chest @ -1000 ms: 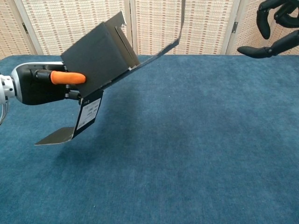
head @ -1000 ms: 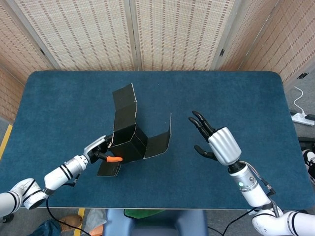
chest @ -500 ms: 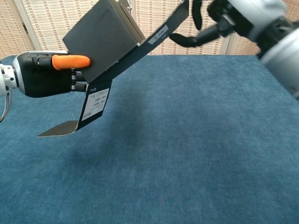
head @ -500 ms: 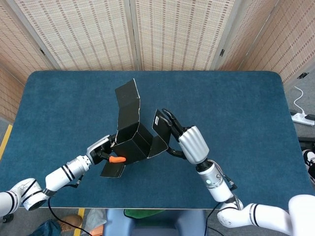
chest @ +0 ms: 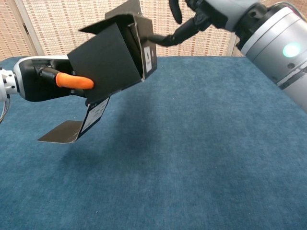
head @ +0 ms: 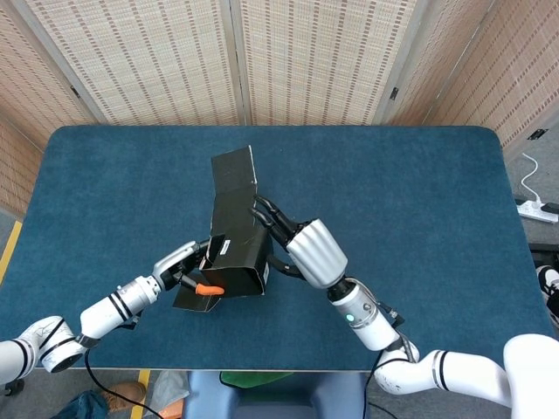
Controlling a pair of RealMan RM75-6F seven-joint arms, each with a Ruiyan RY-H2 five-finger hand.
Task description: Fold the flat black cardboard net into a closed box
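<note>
The black cardboard box (head: pixel 238 253) (chest: pixel 111 61) is partly folded and held above the blue table. My left hand (head: pixel 182 267) (chest: pixel 45 85) grips its near side, an orange-tipped finger pressed on the wall. My right hand (head: pixel 301 249) (chest: pixel 218 14) has its fingers spread and presses the right flap against the box body. One long flap (head: pixel 234 170) still stands up at the far end, and a small flap (chest: pixel 60 132) hangs below by the left hand.
The blue table (head: pixel 419 201) (chest: pixel 201 158) spreads around the box. Woven screens (head: pixel 288 61) stand behind its far edge. A white power strip (head: pixel 537 209) lies on the floor to the right.
My right hand moved left and pushed the right flap from its open slant up against the box. The box tilted a little; the left hand kept its grip.
</note>
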